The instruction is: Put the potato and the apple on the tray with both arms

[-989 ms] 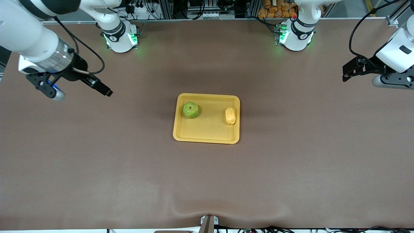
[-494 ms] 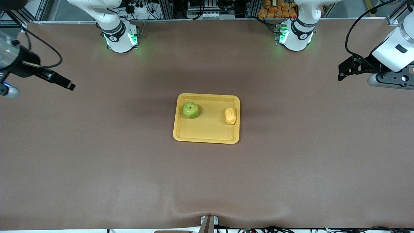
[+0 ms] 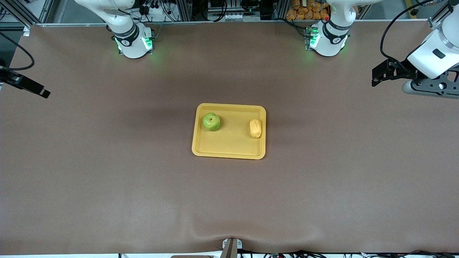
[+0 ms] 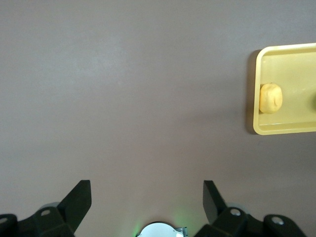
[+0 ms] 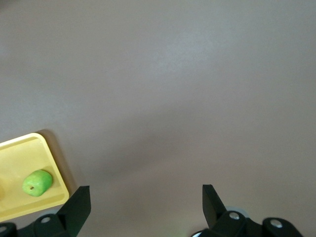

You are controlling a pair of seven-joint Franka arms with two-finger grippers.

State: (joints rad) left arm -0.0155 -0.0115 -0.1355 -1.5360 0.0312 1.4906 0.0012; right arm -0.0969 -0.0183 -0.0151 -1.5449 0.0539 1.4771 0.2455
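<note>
Tray [image 3: 229, 150], yellow, rectangular, rounded corners and raised rim, lying flat on the brown table [image 3: 107, 179] about midway between the two arms' ends, also showing in the left wrist view [image 4: 284, 129] and in the right wrist view [image 5: 19, 153]. Apple [image 3: 211, 122], bright green, stem dimple facing up, resting inside the tray near the corner toward the right arm's end and farther from the front camera; showing too in the right wrist view [image 5: 37, 182]. Potato [image 3: 255, 128], yellow-orange oval, lying inside the tray close against the rim toward the left arm's end, well apart from the apple; showing too in the left wrist view [image 4: 270, 97]. Left gripper [image 3: 376, 77], hanging over bare table at the left arm's end, well apart from the tray, fingers [image 4: 79, 200] spread wide with nothing between them. Right gripper [image 5: 143, 205], hanging at the right arm's end of the table, fingers [image 5: 79, 202] likewise standing wide apart and holding nothing; in the front view only one dark fingertip [image 3: 39, 91] showing at the picture's edge. Arm bases [image 3: 133, 43] glowing green along the table edge farthest from the front camera.
</note>
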